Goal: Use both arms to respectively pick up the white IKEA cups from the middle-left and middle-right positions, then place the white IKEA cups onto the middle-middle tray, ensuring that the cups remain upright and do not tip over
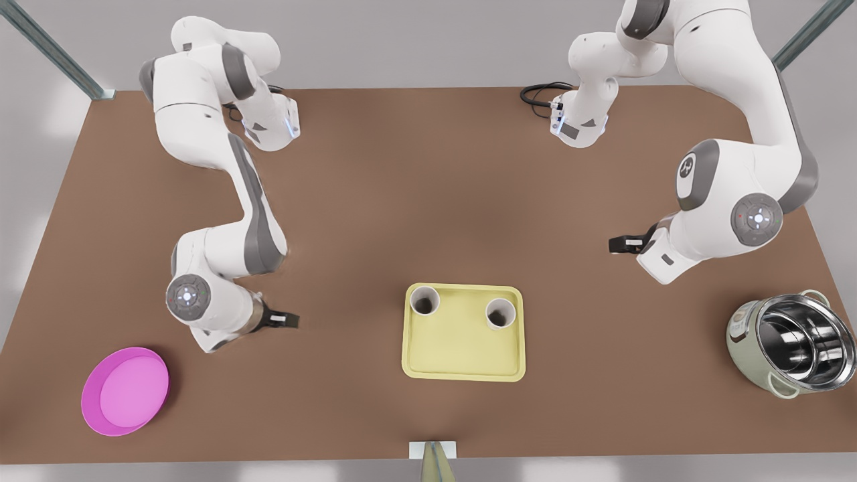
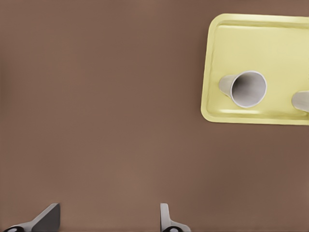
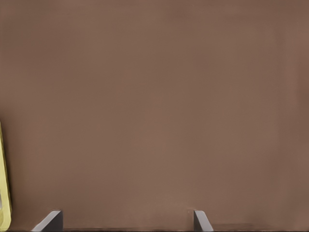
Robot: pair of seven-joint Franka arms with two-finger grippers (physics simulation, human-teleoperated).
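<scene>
I see both cups [image 1: 424, 300] upright on the tray [image 1: 462, 348] (done, I think), with the left gripper [image 1: 284, 320] and right gripper [image 1: 619, 244] wide and empty, so next I just park them.

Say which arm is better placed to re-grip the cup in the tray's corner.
Left, probably: the left pincer, open, hangs beside the tray on the side of that white cup; the right pincer, also open, waits farther off beyond the other cup.

No words, brand names or numbers can be read anywhere here. The one sign is a small round emblem on the grey joint cap of the arm [image 1: 730, 194] at the front view's right.
</scene>
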